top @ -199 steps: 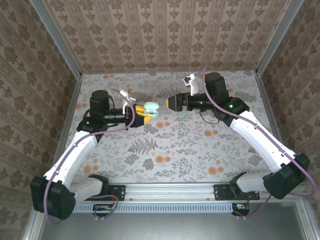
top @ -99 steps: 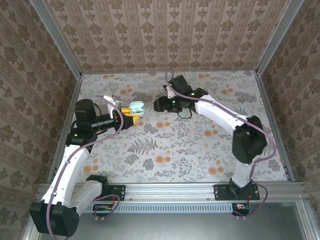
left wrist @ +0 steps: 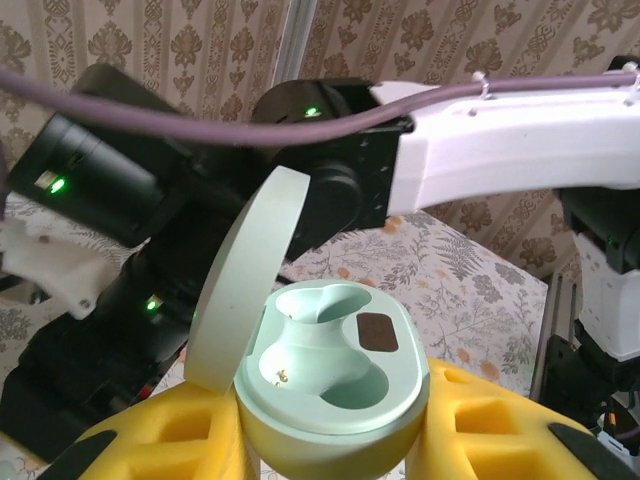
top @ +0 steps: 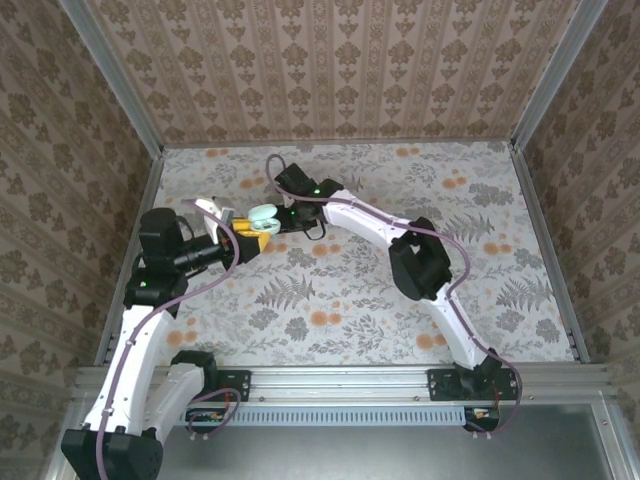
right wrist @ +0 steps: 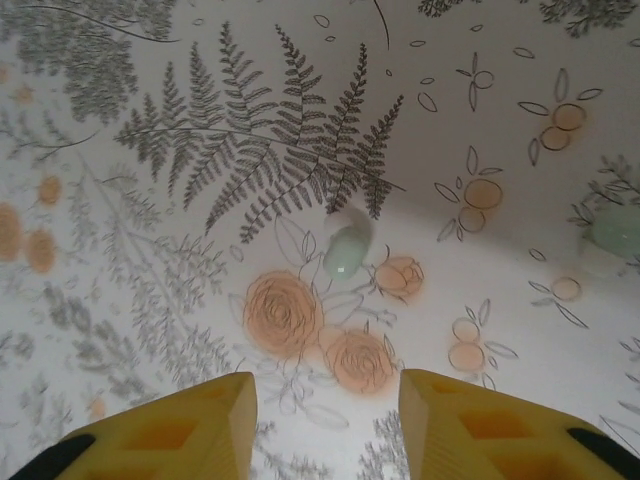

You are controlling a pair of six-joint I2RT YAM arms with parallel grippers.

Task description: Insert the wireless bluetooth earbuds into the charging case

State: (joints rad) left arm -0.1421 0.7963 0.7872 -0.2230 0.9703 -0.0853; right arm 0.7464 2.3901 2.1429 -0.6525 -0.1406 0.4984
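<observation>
Lying on the floral desk point(right wrist: 130, 260), 1 mint earbud point(right wrist: 347, 250) sits ahead of the right gripper point(right wrist: 328, 430). It is roughly in line with the gap between the 2 yellow fingertips point(right wrist: 170, 430) but apart from both, touching neither. Those jaws stand moderately apart with nothing between them. A 2nd earbud point(right wrist: 612, 235) rests on the desk toward the right edge of the right wrist view, partly cut off there. The left gripper point(left wrist: 330, 450) has its jaws clamped on the charging case point(left wrist: 335, 390), with 1 yellow pad point(left wrist: 170, 440) against each side of the mint body. The case is held upright and raised off the desk. Its lid point(left wrist: 245, 280) is swung open to the left in the left wrist view, and 2 hollow sockets point(left wrist: 350, 385) face up inside. From the top external camera the case hangs over the far-left part of the desk, and the right arm point(top: 360, 215) reaches across so that its wrist end is just beside the case.
</observation>
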